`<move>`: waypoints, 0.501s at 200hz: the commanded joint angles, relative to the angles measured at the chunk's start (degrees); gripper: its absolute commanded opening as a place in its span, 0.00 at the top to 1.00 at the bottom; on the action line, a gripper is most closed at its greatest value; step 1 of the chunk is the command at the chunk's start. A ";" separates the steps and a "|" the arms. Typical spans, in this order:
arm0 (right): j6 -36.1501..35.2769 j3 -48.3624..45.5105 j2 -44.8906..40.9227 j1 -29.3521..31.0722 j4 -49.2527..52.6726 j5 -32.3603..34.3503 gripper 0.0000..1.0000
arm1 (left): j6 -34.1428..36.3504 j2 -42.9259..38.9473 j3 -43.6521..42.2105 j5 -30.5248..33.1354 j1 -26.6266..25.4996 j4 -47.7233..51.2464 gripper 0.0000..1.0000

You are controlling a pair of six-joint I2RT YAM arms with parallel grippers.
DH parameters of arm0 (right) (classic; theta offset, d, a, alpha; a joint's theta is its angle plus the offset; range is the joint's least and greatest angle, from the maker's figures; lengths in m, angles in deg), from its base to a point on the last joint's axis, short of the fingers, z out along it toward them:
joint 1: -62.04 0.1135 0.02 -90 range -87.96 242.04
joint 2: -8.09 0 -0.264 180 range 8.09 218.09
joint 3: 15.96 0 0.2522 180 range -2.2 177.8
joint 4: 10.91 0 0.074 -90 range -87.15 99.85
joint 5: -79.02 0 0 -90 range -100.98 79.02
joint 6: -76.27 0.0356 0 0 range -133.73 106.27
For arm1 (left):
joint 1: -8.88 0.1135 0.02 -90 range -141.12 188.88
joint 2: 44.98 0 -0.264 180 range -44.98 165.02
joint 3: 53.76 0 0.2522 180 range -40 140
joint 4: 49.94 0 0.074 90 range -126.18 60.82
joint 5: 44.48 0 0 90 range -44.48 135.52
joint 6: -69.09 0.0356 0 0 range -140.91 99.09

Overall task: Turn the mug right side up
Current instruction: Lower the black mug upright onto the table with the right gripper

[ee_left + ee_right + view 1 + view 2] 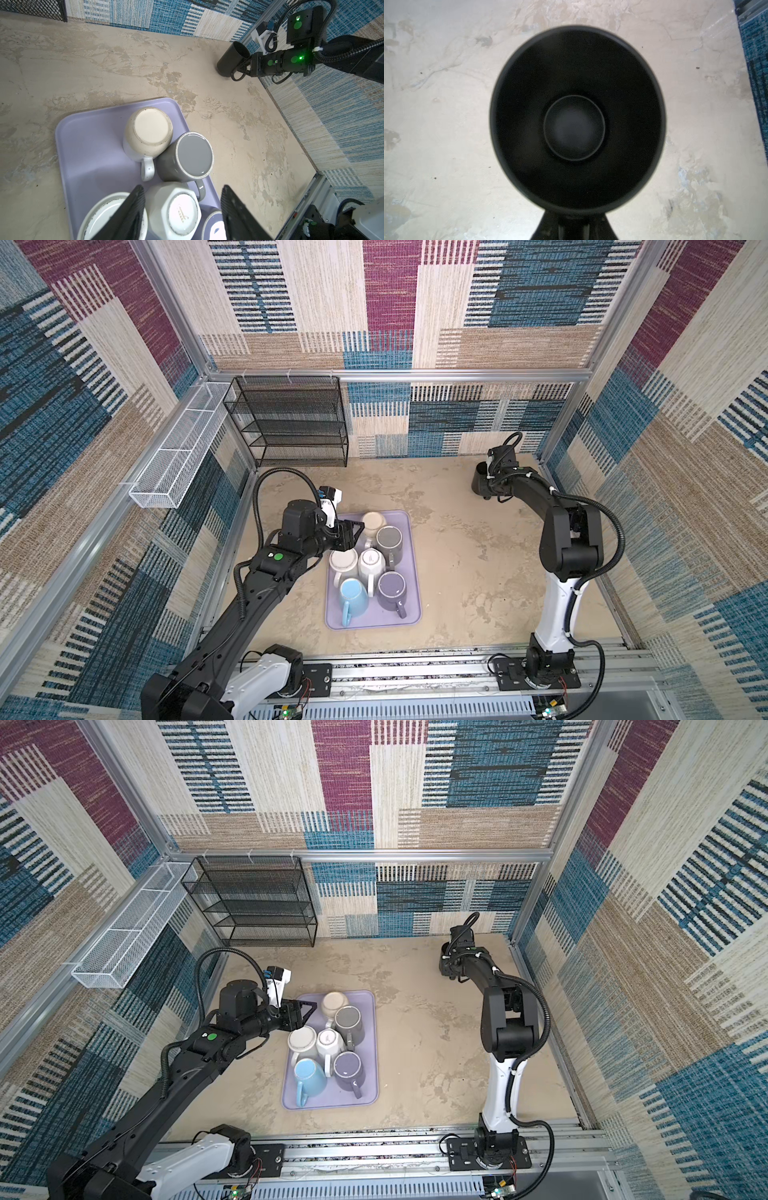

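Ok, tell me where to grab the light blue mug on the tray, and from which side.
Probably grip the handle from the tray's near edge. The light blue mug stands upside down, crowded by the white mug and purple mug, but its handle juts free toward that edge.

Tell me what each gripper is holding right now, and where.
Right gripper is shut on the black mug at its side, apparently the handle; the contact is hidden. Left gripper is open, holding nothing.
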 commanded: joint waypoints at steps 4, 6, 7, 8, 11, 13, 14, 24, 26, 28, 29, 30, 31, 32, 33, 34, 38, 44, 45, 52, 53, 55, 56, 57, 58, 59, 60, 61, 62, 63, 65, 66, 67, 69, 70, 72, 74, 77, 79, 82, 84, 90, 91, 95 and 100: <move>-2.65 1.33 0.76 -1.11 -2.38 -3.06 1.00 | 1.50 0.00 0.41 0.94 0.11 0.35 0.40; -2.74 1.37 0.93 -1.28 -2.34 -2.99 1.00 | 1.53 0.00 0.41 0.94 0.11 0.29 0.40; -2.76 1.40 0.94 -1.30 -2.34 -2.97 1.00 | 1.52 0.00 0.37 0.94 0.11 0.26 0.40; -2.82 1.42 0.94 -1.35 -2.34 -2.96 1.00 | 1.47 0.04 0.35 0.94 0.11 0.29 0.40; -2.97 1.43 1.05 -1.46 -2.34 -3.02 1.00 | 1.42 0.07 0.33 0.96 0.11 0.29 0.40; -3.09 1.43 1.10 -1.60 -2.34 -3.12 1.00 | 1.44 0.04 0.35 0.95 0.11 0.18 0.40; -3.16 1.43 1.15 -1.68 -2.34 -3.21 1.00 | 1.43 0.02 0.33 0.95 0.11 0.17 0.40; -3.52 1.34 1.29 -2.08 -2.34 -3.42 1.00 | 1.43 0.01 0.28 0.87 0.11 0.15 0.40; -3.59 1.22 1.42 -2.18 -2.41 -3.41 1.00 | 1.46 0.09 0.25 0.92 0.11 0.13 0.40; -3.75 1.18 1.44 -2.32 -2.46 -3.42 1.00 | 1.50 0.09 0.28 0.89 0.11 0.14 0.40; -3.79 1.13 1.37 -2.39 -2.49 -3.45 1.00 | 1.50 0.09 0.26 1.00 0.16 0.14 0.40; -3.79 1.13 1.37 -2.39 -2.49 -3.45 1.00 | 1.50 0.09 0.25 1.00 0.13 0.15 0.40; -3.87 1.05 1.31 -2.46 -2.57 -3.43 1.00 | 1.46 0.13 0.24 0.97 0.12 0.15 0.40; -3.87 1.05 1.31 -2.46 -2.57 -3.43 1.00 | 1.48 0.11 0.28 0.96 0.12 0.15 0.40; -4.06 0.96 1.30 -2.53 -2.66 -3.47 1.00 | 1.49 0.10 0.26 0.95 0.12 0.19 0.40; -4.17 0.93 1.30 -2.49 -2.67 -3.48 1.00 | 1.50 0.09 0.29 0.95 0.11 0.21 0.40; -4.48 0.79 1.30 -2.62 -2.81 -3.56 1.00 | 1.50 0.09 0.34 0.94 0.11 0.23 0.40; -4.72 0.66 1.21 -2.84 -2.91 -3.48 1.00 | 1.60 0.16 0.32 0.86 0.11 0.36 0.40; -4.78 0.60 1.25 -2.93 -2.90 -3.35 1.00 | 1.64 0.17 0.32 0.86 0.11 0.34 0.40; -4.95 0.56 1.22 -3.19 -2.87 -3.22 1.00 | 1.75 0.26 0.41 0.79 0.12 0.33 0.40; -4.99 0.55 1.21 -3.28 -2.86 -3.22 1.00 | 1.76 0.26 0.41 0.78 0.11 0.37 0.40; -5.05 0.49 1.21 -3.37 -2.86 -3.22 1.00 | 1.77 0.26 0.39 0.70 0.14 0.38 0.40; -5.15 0.47 1.21 -3.40 -2.86 -3.22 1.00 | 1.72 0.26 0.40 0.65 0.12 0.40 0.40; -5.19 0.43 1.21 -3.45 -2.91 -3.22 1.00 | 1.70 0.31 0.41 0.66 0.12 0.40 0.40; -5.19 0.43 1.21 -3.45 -2.91 -3.22 1.00 | 1.69 0.33 0.50 0.63 0.12 0.41 0.40; -5.17 0.36 1.21 -3.48 -2.93 -3.22 1.00 | 1.73 0.34 0.50 0.61 0.11 0.41 0.40; -5.23 0.26 1.14 -3.57 -2.97 -3.24 1.00 | 1.75 0.35 0.54 0.60 0.11 0.41 0.39; -5.28 0.23 1.09 -3.63 -2.96 -3.23 1.00 | 1.76 0.35 0.52 0.55 0.11 0.41 0.39; -5.30 0.17 1.02 -3.66 -3.04 -3.22 1.00 | 1.76 0.35 0.51 0.53 0.11 0.41 0.39; -5.36 0.05 0.98 -3.72 -3.13 -3.27 1.00 | 1.77 0.35 0.46 0.52 0.11 0.37 0.39; -5.43 -0.08 0.91 -3.76 -3.28 -3.16 1.00 | 1.81 0.35 0.47 0.51 0.11 0.36 0.39; -5.42 -0.12 0.88 -3.81 -3.34 -3.15 1.00 | 1.79 0.35 0.44 0.46 0.11 0.34 0.39; -5.42 -0.22 0.91 -3.84 -3.41 -3.14 1.00 | 1.73 0.40 0.43 0.48 0.11 0.33 0.39; -5.44 -0.37 0.81 -3.95 -3.50 -3.18 1.00 | 1.76 0.36 0.44 0.43 0.13 0.33 0.39; -5.47 -0.48 0.79 -3.95 -3.54 -3.15 1.00 | 1.72 0.36 0.42 0.42 0.12 0.32 0.39; -5.53 -0.58 0.69 -3.99 -3.64 -3.19 1.00 | 1.69 0.35 0.41 0.42 0.16 0.35 0.39; -5.56 -0.78 0.61 -4.10 -3.83 -3.14 1.00 | 1.75 0.40 0.39 0.42 0.15 0.33 0.39; -5.68 -0.99 0.46 -4.19 -3.99 -3.19 1.00 | 1.74 0.36 0.33 0.47 0.12 0.27 0.39; -5.77 -1.11 0.36 -4.23 -4.13 -3.14 1.00 | 1.76 0.35 0.39 0.38 0.14 0.24 0.38; -5.88 -1.20 0.36 -4.29 -4.24 -3.09 1.00 | 1.77 0.35 0.33 0.33 0.12 0.24 0.38; -5.92 -1.40 0.28 -4.39 -4.33 -2.98 1.00 | 1.79 0.35 0.33 0.37 0.11 0.26 0.38; -6.09 -1.53 0.24 -4.48 -4.33 -2.80 1.00 | 1.82 0.43 0.37 0.45 0.16 0.22 0.38; -6.18 -1.55 0.24 -4.48 -4.35 -2.67 1.00 | 1.79 0.44 0.43 0.43 0.14 0.23 0.38; -6.38 -1.56 0.35 -4.56 -4.40 -2.48 1.00 | 1.78 0.44 0.41 0.42 0.12 0.30 0.38; -6.58 -1.54 0.38 -4.64 -4.44 -2.11 1.00 | 1.83 0.54 0.41 0.42 0.11 0.32 0.38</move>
